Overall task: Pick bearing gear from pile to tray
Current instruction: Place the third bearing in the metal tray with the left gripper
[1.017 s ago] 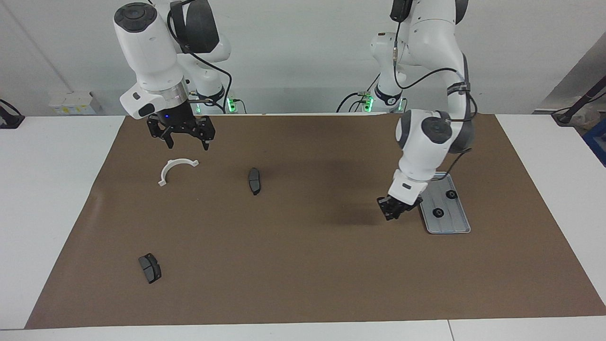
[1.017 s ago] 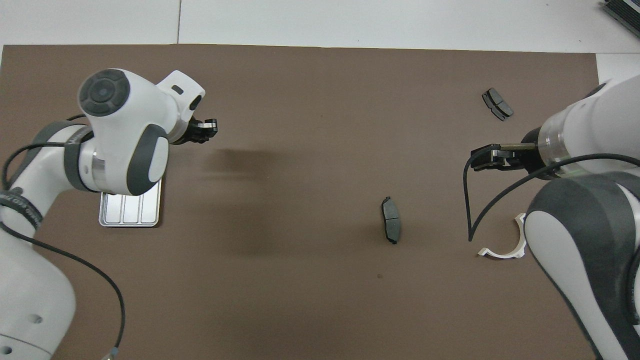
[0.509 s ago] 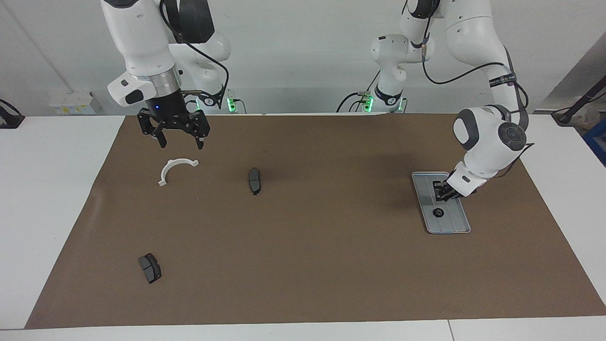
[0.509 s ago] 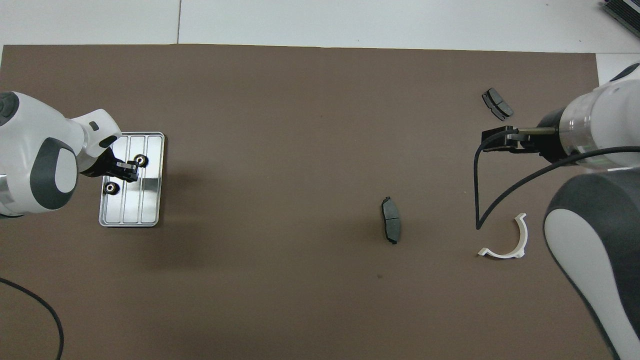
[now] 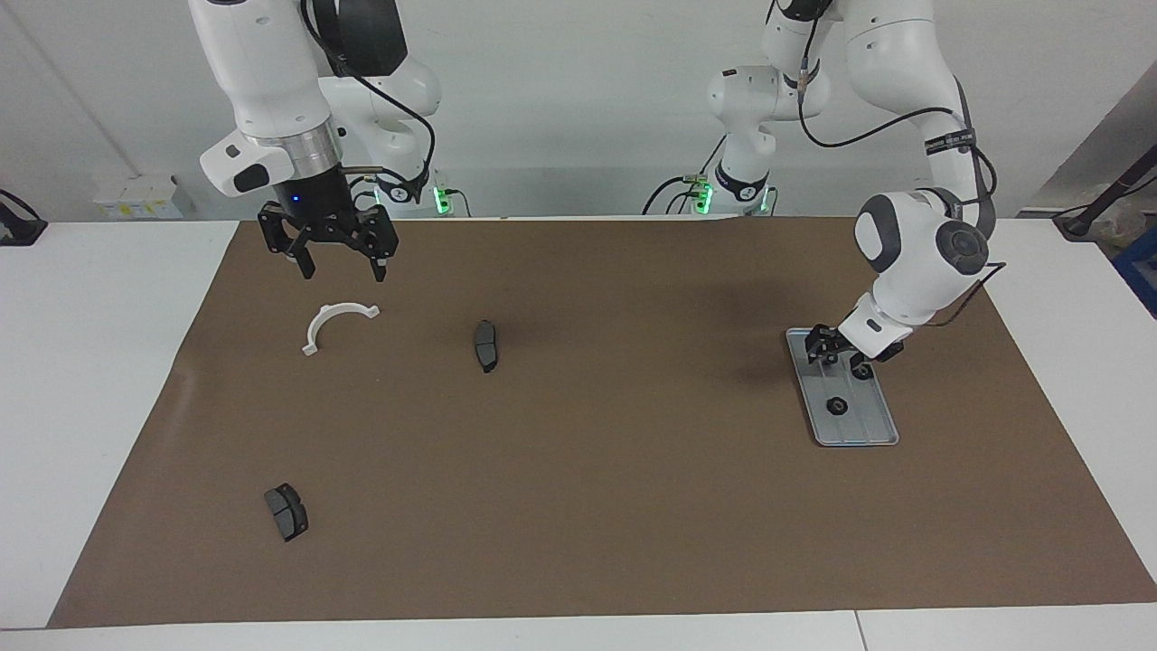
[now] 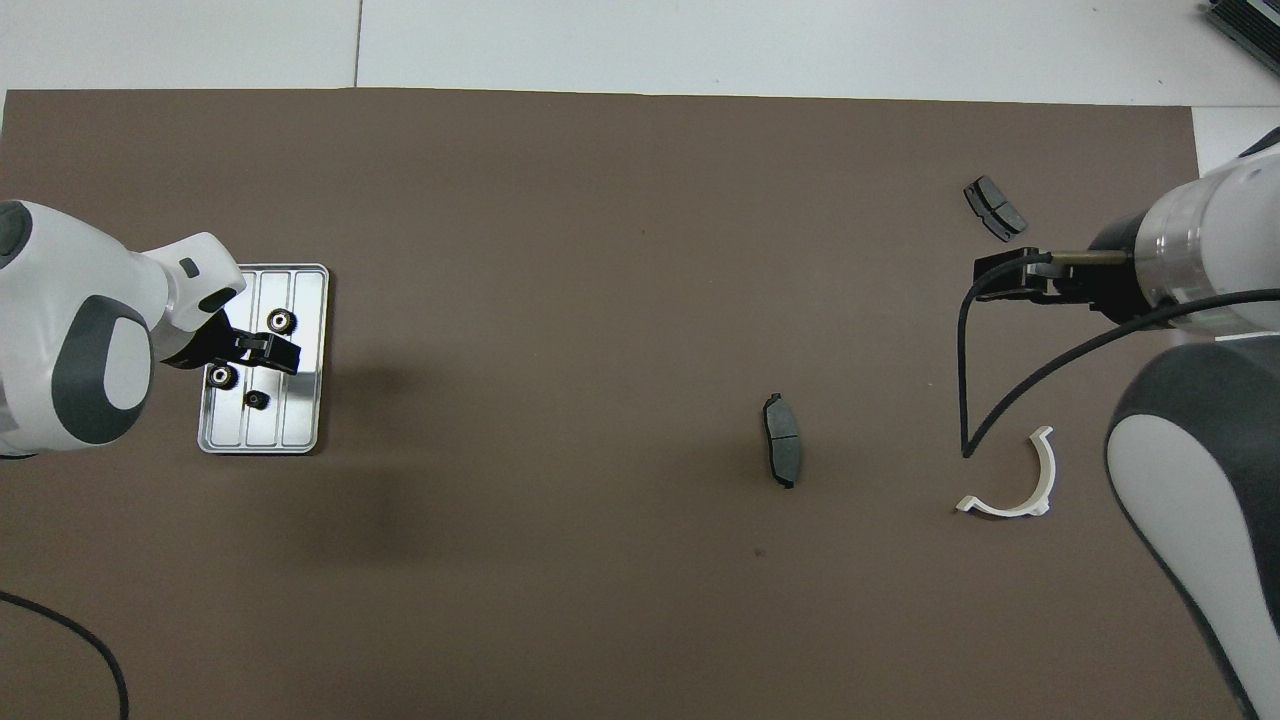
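The silver tray (image 6: pixel 300 435) lies near the left arm's end of the brown mat (image 5: pixel 615 506) covering the desk (image 5: pixel 108 362). Three small black gears (image 6: pixel 281 321) are seen resting on its ribs. The left tool (image 5: pixel 841 348) is held just over the tray's middle, its fingers apart and empty. The right tool (image 5: pixel 327 246) hangs spread open above bare mat between the white half-ring bracket (image 5: pixel 336 324) and the far brake pad. One brake pad (image 5: pixel 485 344) lies mid-mat, another (image 5: pixel 286 511) farther from the robots; wide bare mat separates them.
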`<state>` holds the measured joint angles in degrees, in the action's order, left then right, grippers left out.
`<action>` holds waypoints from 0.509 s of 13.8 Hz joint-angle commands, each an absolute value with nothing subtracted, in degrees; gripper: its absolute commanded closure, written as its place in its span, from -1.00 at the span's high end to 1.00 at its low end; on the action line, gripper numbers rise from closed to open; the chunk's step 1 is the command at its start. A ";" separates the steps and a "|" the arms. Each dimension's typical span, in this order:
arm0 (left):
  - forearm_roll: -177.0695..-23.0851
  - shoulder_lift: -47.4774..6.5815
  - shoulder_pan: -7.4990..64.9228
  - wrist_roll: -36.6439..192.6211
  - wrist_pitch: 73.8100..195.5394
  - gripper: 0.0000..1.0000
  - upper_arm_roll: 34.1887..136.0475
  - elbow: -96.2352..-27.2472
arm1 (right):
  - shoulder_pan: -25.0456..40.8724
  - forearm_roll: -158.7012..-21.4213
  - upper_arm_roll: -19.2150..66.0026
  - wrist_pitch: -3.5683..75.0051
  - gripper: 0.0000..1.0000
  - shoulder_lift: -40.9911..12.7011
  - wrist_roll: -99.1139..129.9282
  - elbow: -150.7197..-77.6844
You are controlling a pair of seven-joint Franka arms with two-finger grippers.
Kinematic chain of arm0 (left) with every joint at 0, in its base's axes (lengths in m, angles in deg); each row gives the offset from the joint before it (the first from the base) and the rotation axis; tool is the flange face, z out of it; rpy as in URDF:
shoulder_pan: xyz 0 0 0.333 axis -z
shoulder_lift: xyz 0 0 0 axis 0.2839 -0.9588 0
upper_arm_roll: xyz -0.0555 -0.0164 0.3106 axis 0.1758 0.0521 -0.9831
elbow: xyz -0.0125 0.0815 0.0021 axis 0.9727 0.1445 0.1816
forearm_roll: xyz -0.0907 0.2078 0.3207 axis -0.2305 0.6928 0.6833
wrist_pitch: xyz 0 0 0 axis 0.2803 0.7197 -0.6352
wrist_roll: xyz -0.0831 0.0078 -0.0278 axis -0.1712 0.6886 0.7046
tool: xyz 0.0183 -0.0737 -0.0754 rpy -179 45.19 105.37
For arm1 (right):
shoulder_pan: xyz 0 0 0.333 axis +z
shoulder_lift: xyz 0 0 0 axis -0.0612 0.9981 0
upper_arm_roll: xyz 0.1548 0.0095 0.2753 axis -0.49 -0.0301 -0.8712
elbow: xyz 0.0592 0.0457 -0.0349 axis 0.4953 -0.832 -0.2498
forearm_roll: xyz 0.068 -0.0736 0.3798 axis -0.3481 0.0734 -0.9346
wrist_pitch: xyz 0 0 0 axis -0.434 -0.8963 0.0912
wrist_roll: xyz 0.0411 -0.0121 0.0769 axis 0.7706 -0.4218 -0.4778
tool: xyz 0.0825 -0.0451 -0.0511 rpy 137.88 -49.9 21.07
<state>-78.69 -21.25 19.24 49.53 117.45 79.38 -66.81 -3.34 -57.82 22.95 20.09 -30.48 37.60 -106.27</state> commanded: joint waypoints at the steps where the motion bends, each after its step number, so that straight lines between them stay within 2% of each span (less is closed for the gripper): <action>1: -78.72 -16.29 19.31 49.80 116.44 1.00 79.01 -65.85 | -5.36 -58.33 22.59 16.75 1.00 -31.07 36.15 -104.41; 4: -78.63 -15.31 19.31 50.76 108.21 1.00 79.01 -59.01 | -4.22 -58.33 24.87 13.58 1.00 -31.07 35.80 -104.05; 7: -77.41 -16.27 19.31 52.00 96.17 1.00 79.01 -47.67 | -2.55 -58.50 26.81 11.12 1.00 -30.98 35.89 -104.05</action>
